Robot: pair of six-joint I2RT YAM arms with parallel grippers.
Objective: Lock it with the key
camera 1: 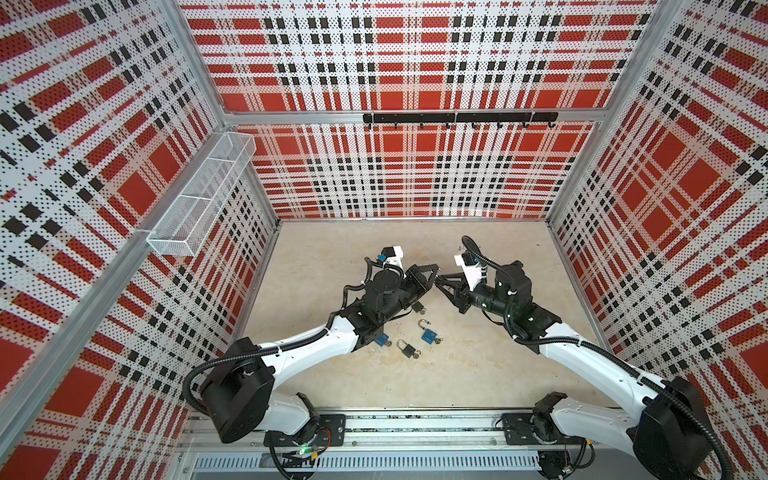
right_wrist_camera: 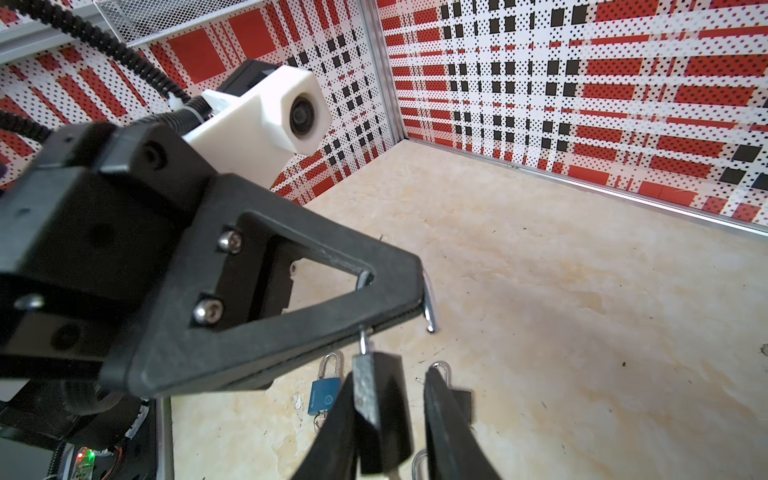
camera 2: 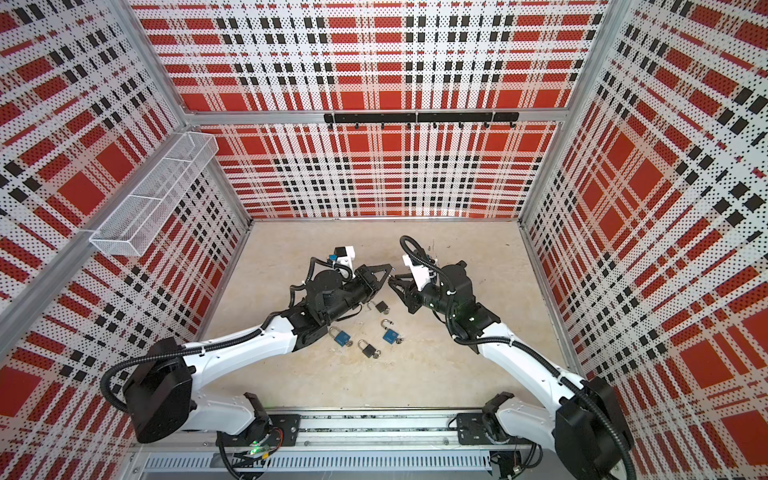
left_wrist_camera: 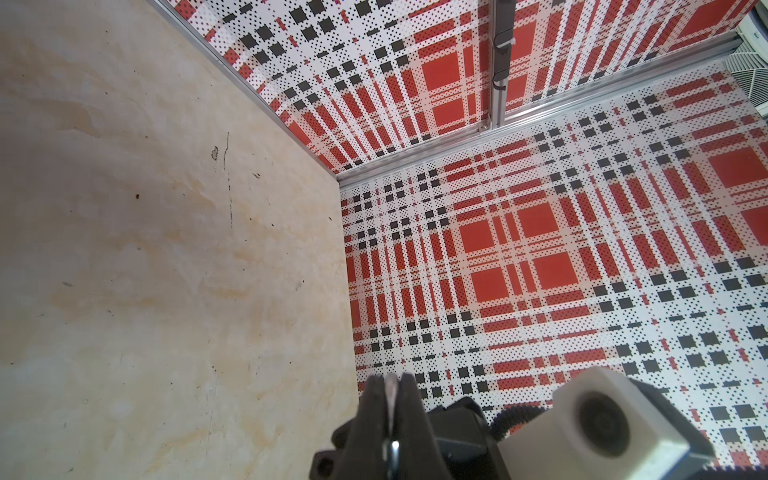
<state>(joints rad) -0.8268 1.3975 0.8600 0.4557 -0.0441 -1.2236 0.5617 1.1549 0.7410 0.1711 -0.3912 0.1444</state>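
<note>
A black padlock (right_wrist_camera: 374,399) hangs by its silver shackle (right_wrist_camera: 429,309) from my left gripper (right_wrist_camera: 409,297), which is shut on the shackle. In the left wrist view a thin strip of that metal shows between the pressed fingers of the left gripper (left_wrist_camera: 390,380). My right gripper (right_wrist_camera: 392,376) is open, and its jaws straddle the padlock's body. One finger touches the body and a narrow gap remains at the other. A pale bit at the body's lower end may be the key; I cannot tell. In both top views the left gripper (camera 1: 432,275) (camera 2: 388,274) and the right gripper (camera 1: 439,282) (camera 2: 392,283) meet tip to tip above the table's middle.
Several more padlocks lie on the beige table (camera 1: 478,365) in front of the grippers: a black one (camera 1: 419,307), a blue one (camera 1: 428,334), a black one (camera 1: 409,349), and a blue one (camera 1: 382,338) partly under the left arm. A wire basket (camera 1: 199,195) hangs on the left wall.
</note>
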